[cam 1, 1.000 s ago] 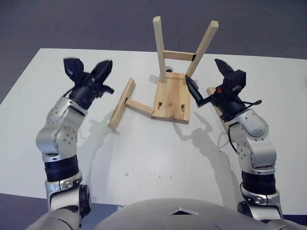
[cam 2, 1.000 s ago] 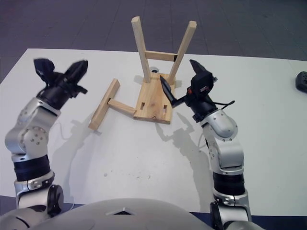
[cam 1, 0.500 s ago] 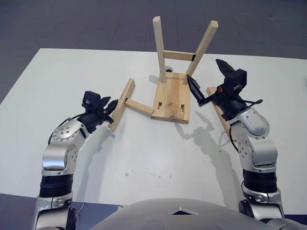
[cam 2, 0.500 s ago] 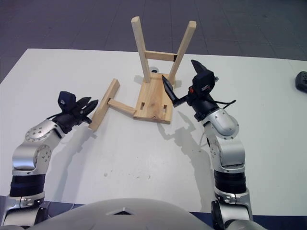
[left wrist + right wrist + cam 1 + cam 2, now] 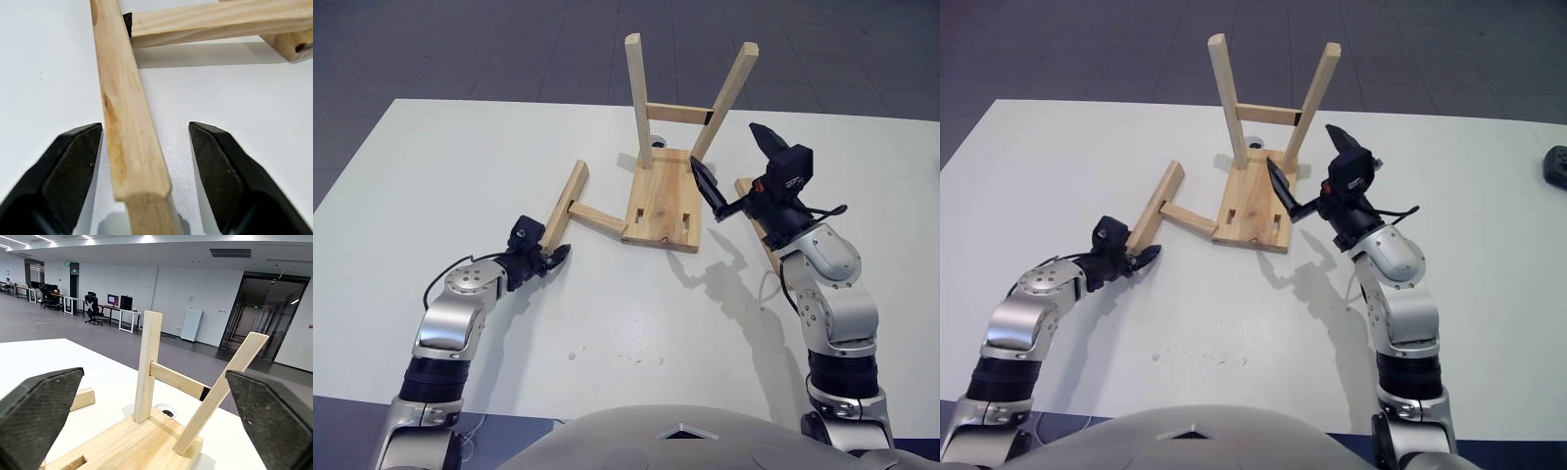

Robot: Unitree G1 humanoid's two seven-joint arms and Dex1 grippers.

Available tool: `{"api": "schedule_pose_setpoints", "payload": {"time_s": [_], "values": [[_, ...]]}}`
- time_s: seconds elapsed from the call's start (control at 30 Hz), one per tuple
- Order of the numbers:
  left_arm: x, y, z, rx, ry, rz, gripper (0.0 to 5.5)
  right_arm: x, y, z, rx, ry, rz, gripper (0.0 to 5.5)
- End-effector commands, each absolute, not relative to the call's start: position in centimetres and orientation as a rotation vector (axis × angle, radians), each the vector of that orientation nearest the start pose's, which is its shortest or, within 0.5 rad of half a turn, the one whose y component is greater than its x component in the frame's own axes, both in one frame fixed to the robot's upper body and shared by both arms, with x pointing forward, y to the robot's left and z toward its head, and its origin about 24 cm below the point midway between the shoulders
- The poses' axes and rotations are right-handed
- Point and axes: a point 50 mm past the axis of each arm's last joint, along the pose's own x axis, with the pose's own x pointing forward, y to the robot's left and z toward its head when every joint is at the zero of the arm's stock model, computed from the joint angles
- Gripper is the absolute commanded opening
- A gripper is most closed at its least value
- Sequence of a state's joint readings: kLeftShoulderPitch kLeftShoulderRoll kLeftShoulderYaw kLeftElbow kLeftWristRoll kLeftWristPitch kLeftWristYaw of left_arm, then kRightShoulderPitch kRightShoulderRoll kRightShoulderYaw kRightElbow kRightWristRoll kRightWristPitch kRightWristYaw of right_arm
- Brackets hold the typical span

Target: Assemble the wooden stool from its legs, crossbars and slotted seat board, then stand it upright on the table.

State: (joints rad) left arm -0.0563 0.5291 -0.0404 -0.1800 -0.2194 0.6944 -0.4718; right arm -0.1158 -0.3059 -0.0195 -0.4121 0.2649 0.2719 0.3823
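Note:
The slotted seat board point(image 5: 663, 201) lies flat on the white table point(image 5: 607, 333). Two legs joined by a crossbar point(image 5: 680, 113) stand up from its far end. A third leg point(image 5: 564, 208) lies to its left, with a crossbar reaching toward the board. My left gripper point(image 5: 551, 258) rests low at that leg's near end. It is open, and its fingers point(image 5: 73, 181) straddle the leg point(image 5: 124, 112) with gaps on both sides. A further leg point(image 5: 752, 213) lies to the right, partly under my right arm. My right gripper point(image 5: 734, 162) hovers open beside the right upright leg point(image 5: 220, 391), holding nothing.
A small round hole point(image 5: 658, 145) sits in the table just behind the board. A black object point(image 5: 1557, 164) lies at the table's far right edge. Bare tabletop stretches in front of the board and to the far left.
My left arm has come down from a raised pose to the table. Its gripper now sits around the near end of the left leg. The right arm has barely shifted.

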Motion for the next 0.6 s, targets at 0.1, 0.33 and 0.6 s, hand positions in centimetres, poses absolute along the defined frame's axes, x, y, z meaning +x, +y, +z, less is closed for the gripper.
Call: {"api": "schedule_pose_setpoints", "payload": {"time_s": [0.1,0.33,0.6], "values": [[24.9,21.3,6.6,0.244,0.578,-0.466,1.98,25.0,-15.5,14.4,-0.105,-0.231,0.495,5.4],[24.0,21.5,5.4,0.158,0.631,-0.483,1.09,25.0,-15.4,14.3,-0.11,-0.233,0.493,5.4],[26.9,21.3,10.1,0.089,0.272,-0.409,1.06,25.3,-15.3,14.6,-0.102,-0.244,0.494,5.4]]}}
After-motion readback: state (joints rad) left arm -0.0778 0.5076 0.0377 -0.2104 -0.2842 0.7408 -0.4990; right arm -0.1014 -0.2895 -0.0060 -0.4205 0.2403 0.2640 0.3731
